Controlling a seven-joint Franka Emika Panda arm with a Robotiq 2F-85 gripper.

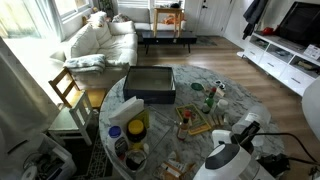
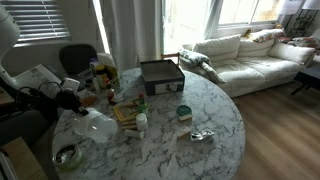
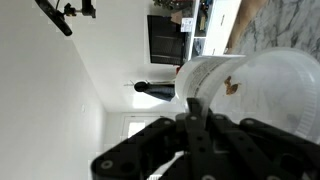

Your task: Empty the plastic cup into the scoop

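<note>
Black hand (image 3: 196,116) pinching translucent cup (image 3: 255,90), marble table (image 2: 215,112)

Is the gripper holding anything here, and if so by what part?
The plastic cup. The gripper has its jaws closed on what looks like the cup's rim or side wall.

Daylight is admitted through blinded windows (image 2: 40,20). A white sofa (image 1: 100,40) and a white media cabinet (image 1: 285,62) are set on a wood floor (image 1: 215,62). A round marble table (image 2: 205,110) is flanked by a wooden chair (image 1: 68,90).
</note>
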